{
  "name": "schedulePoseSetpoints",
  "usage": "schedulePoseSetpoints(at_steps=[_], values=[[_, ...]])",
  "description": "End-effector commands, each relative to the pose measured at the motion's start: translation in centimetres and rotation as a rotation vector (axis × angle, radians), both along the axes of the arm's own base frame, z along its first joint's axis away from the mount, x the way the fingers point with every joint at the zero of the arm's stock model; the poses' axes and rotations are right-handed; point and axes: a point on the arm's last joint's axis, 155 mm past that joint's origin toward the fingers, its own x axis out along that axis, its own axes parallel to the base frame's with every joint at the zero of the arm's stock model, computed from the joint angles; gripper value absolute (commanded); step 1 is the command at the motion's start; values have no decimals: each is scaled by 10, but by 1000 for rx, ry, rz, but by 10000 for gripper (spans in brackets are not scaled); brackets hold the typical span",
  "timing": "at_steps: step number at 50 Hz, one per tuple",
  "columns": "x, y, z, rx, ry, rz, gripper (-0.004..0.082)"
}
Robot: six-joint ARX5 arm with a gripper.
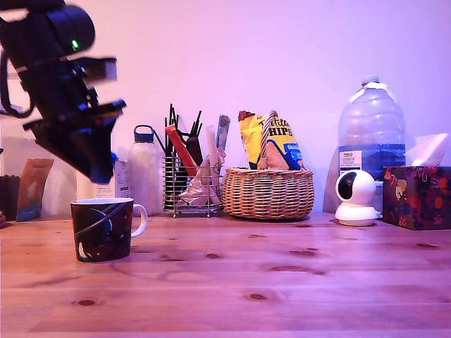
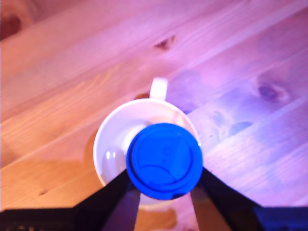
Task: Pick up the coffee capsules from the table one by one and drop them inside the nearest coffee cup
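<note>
My gripper (image 1: pixel 102 169) hangs just above the dark planet-printed coffee cup (image 1: pixel 103 229), at the exterior view's left on the pine table (image 1: pixel 282 282). It is shut on a bright-blue coffee capsule (image 2: pixel 164 160), of which only a sliver (image 1: pixel 113 159) shows in the exterior view. In the wrist view the capsule's round face sits between my two black fingers (image 2: pixel 109 192), directly over the cup's white inside (image 2: pixel 115 144), with the white handle (image 2: pixel 158 88) beyond it.
Along the back of the table stand a white bottle (image 1: pixel 145 169), a wire holder of utensils (image 1: pixel 190 176), a wicker basket with crisp bags (image 1: pixel 268 190), a white camera (image 1: pixel 355 197), a large water jug (image 1: pixel 371 134) and a tissue box (image 1: pixel 417 196).
</note>
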Motion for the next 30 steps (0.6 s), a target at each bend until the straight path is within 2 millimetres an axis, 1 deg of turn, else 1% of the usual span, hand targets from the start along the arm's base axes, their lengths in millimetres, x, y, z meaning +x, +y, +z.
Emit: schedulePoseSetpoints(at_steps=[1,11,30], values=[[2,1,-7,2,21,9,245],[-2,3,-26,18,78,11,245],[-3,4,-28,20,85,13,246]])
